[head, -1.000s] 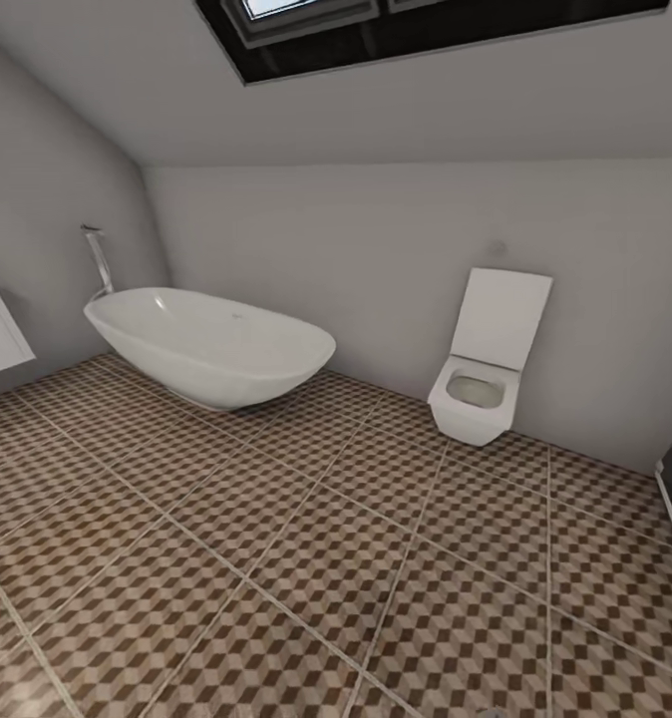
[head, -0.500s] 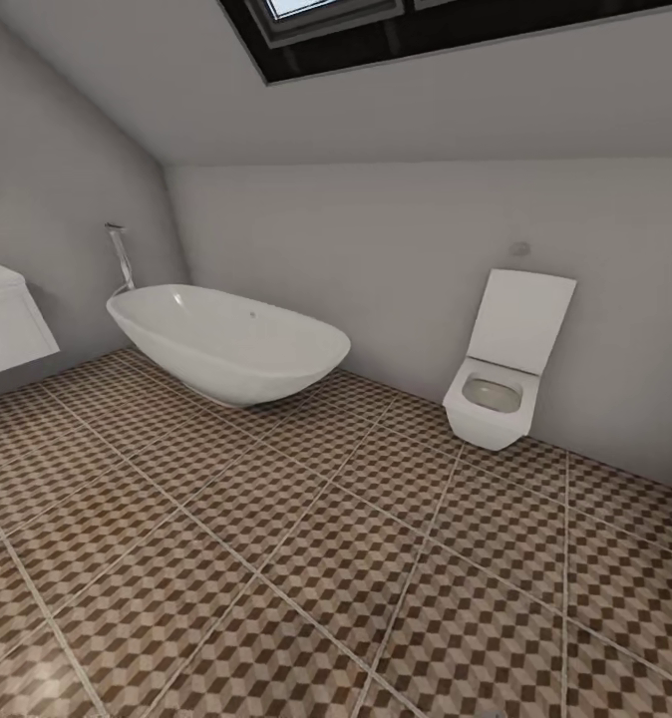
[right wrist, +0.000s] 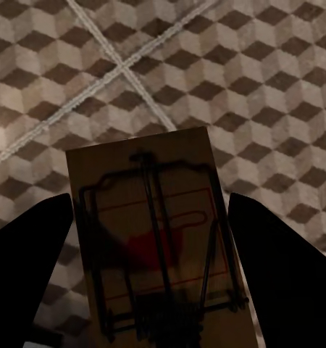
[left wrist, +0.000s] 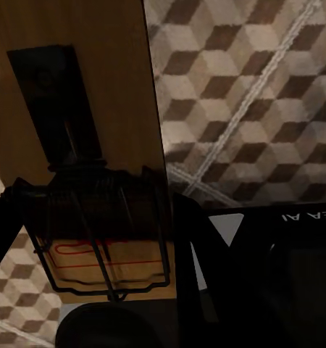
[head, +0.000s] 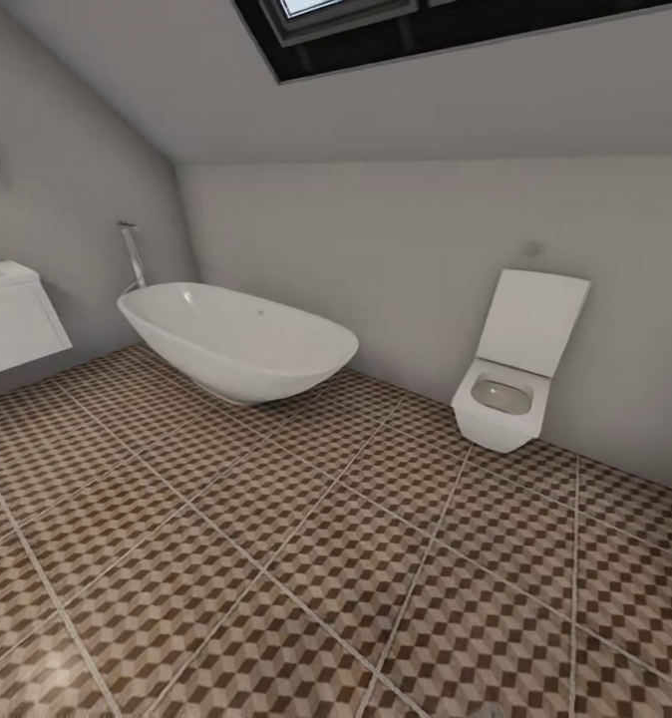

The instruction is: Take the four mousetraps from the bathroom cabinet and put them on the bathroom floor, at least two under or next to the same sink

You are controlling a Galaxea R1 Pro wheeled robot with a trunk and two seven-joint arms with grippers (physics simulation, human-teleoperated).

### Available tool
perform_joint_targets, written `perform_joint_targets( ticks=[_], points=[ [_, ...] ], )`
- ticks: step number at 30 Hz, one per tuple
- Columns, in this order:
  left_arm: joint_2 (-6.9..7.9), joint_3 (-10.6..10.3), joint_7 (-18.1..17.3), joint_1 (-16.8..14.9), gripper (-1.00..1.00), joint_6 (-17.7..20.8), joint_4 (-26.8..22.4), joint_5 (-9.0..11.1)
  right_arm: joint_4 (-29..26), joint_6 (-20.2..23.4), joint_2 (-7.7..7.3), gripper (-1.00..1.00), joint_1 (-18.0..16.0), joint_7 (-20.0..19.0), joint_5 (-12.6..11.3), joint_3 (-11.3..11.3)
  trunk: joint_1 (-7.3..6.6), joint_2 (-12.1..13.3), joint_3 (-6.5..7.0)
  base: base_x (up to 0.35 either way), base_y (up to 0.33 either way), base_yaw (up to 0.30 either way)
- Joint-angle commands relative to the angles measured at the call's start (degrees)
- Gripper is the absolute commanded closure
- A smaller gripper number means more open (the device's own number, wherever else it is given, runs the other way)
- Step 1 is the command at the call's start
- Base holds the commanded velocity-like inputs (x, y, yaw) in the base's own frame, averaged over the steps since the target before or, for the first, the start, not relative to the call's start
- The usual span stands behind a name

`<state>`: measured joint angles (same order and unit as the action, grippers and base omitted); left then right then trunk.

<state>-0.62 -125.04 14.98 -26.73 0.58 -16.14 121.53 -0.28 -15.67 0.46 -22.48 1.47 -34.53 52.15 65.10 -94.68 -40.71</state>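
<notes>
In the left wrist view a flat wooden mousetrap [left wrist: 123, 87] with a black wire spring sits close to the camera, and my left gripper [left wrist: 98, 246] is shut on it above the cube-patterned bathroom floor [left wrist: 243, 94]. The right wrist view has a second mousetrap [right wrist: 170, 167] between two dark fingers [right wrist: 32, 246], with my right gripper [right wrist: 150, 239] shut on it over the floor [right wrist: 264, 72]. In the head view the white box-shaped bathroom sink [head: 12, 319] hangs on the left wall above the floor [head: 276, 538]. The cabinet is out of view.
An oval white bathtub [head: 236, 339] with a tall tap [head: 134, 254] stands at the back left. A square white toilet [head: 510, 379] hangs on the back wall at the right. A sloped ceiling with a skylight [head: 426, 30] is overhead.
The head camera has turned left: bathtub and toilet slid to the right in the picture, and more of the sink has come into view at the left edge.
</notes>
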Motion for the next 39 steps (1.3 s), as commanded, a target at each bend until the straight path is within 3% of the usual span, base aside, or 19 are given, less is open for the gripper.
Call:
perform_joint_targets(
  ticks=[1, 21, 39],
  points=[
    [0.00, -0.20, 0.31, -0.08, 1.00, 0.12, -0.12, -0.16, 0.04, -0.14, -0.03, 1.00, -0.02, 0.18, -0.37, 0.49, -0.01, -0.03, -0.10, 0.000, 0.000, 0.205],
    [0.10, -0.12, 0.31, -0.08, 1.00, 0.12, -0.03, 0.02, 0.10, -0.41, -0.27, 1.00, -0.02, 0.20, -0.38, 0.46, -0.01, -0.03, -1.22, 0.011, 0.000, 0.231],
    [0.27, -0.11, 0.31, -0.08, 1.00, -2.16, -0.03, 0.11, 0.10, -0.42, -0.19, 1.00, -0.02, 0.20, -0.28, 0.49, -0.01, -0.03, -1.36, 0.311, 0.000, 0.041]
  ],
)
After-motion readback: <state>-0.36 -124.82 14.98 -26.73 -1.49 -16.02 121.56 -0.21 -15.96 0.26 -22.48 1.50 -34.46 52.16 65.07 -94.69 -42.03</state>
